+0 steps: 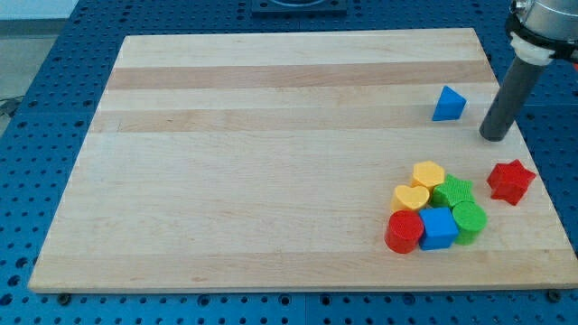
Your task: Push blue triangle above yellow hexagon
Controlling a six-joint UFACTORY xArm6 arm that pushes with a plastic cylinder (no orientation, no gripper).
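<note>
A lab; blue perforated bench under wooden board.

No text, label, brand or number can be read anywhere. The table and the coloured blocks are unmarked.

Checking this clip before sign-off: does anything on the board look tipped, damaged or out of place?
Nothing stands out. The blue triangle sits alone toward the view's top right, my tip just to its right, apart from it. The red star lies alone below. The other blocks cluster tightly around the yellow hexagon, all flat on the wooden board.
</note>
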